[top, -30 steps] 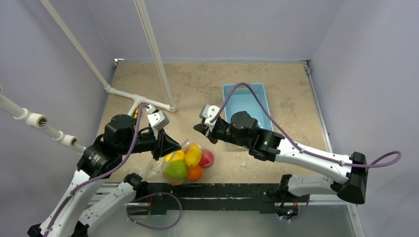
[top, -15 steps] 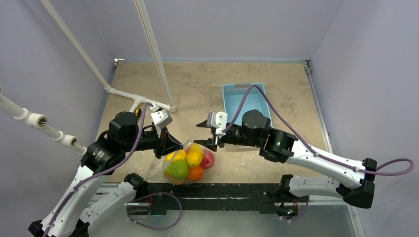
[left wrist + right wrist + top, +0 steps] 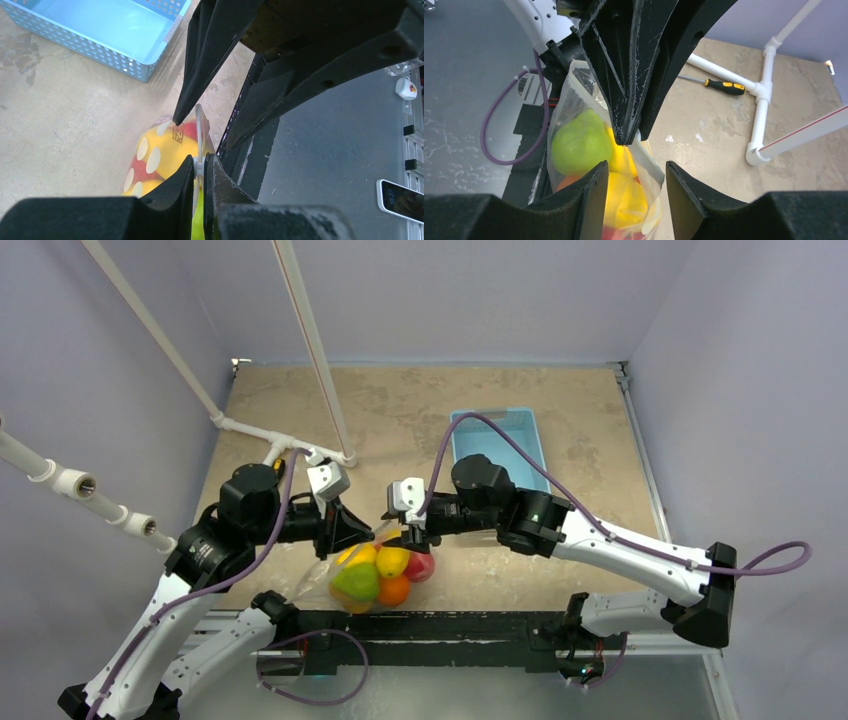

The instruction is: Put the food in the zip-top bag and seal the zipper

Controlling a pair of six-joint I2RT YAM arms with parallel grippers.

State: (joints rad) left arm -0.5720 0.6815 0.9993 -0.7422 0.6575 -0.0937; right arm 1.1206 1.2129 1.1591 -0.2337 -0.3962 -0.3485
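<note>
pinching the zip-top bag (image 3: 570,100) holding fruits (image 3: 383,575), left gripper (image 3: 200,163) faces spread right gripper (image 3: 634,171), perhaps straddling it.

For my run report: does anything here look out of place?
A yellow-and-black screwdriver lies on the table beside the white pipe frame, away from the bag. It seems a stray tool.

The bag (image 3: 345,592), with the fruit (image 3: 392,562) in it, is at the table's (image 3: 400,410) near edge, left of centre. The basket (image 3: 505,445) stands behind it, toward the right edge. The screwdriver (image 3: 719,86) lies near the left edge, beside the pipe frame (image 3: 285,440).
</note>
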